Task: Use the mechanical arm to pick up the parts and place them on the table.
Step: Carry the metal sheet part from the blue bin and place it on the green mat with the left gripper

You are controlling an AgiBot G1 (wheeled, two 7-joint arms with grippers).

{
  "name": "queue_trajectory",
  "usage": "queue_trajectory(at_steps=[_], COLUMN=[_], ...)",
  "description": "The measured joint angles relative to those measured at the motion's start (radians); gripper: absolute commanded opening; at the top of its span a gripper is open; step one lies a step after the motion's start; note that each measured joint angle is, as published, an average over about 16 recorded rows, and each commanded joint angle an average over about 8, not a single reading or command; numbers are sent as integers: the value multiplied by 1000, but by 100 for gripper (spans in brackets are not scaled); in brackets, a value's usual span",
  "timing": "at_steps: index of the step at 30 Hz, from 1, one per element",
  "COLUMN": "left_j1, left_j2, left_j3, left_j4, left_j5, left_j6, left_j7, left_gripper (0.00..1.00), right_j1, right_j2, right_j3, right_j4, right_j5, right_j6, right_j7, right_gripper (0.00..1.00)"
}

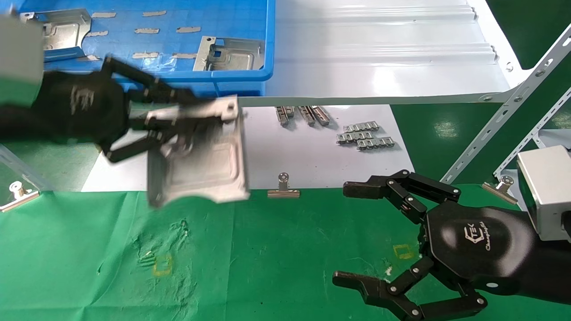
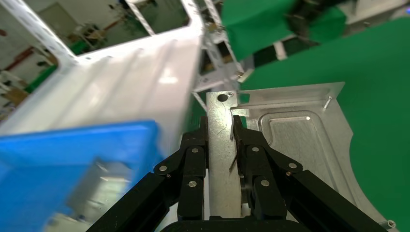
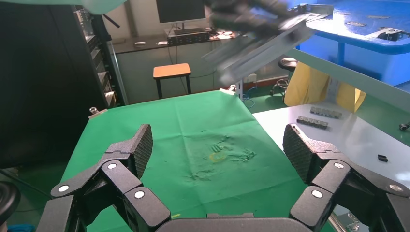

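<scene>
A metal part (image 1: 203,151) is being gripped by its flange in the closed left tool (image 1: 154,122), above the green surface (image 1: 276,249); the right tool (image 1: 377,236) is being held wide open, empty, at near right.

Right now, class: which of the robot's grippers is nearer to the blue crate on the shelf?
Left. The left gripper, shut on a metal bracket, hangs just in front of the blue crate. The right gripper sits open over the green table, farther away.

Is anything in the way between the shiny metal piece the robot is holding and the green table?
Nothing visible. The left gripper holds the part in the air over the far edge of the green table; the cloth below looks bare.
</scene>
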Motion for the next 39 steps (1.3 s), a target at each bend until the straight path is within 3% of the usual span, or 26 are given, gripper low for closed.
queue_trajectory(at_steps=[8, 16, 21, 23, 29, 31, 39], left_j1=[99, 175, 199, 201, 192, 187, 172], left_j2=[-62, -35, -6, 7, 40, 50, 74], left_j3=[136, 206, 225, 229, 236, 242, 254], left_j4=[-18, 105, 202, 243, 348, 375, 451], left_j5=[21, 68, 73, 76, 87, 95, 107], left_j6=[-14, -37, -49, -52, -59, -58, -43], left_j7=[171, 414, 515, 543, 602, 615, 641], left_gripper=[0, 0, 0, 11, 82, 97, 100], right_j1=[0, 0, 0, 0, 0, 0, 0], right_j2=[0, 0, 0, 0, 0, 0, 0], right_j3=[0, 0, 0, 0, 0, 0, 0], right_j4=[0, 0, 0, 0, 0, 0, 0], right_j5=[0, 0, 0, 0, 0, 0, 0], right_j6=[0, 0, 0, 0, 0, 0, 0], right_j7=[0, 0, 0, 0, 0, 0, 0], right_gripper=[100, 100, 100, 100, 100, 100, 100])
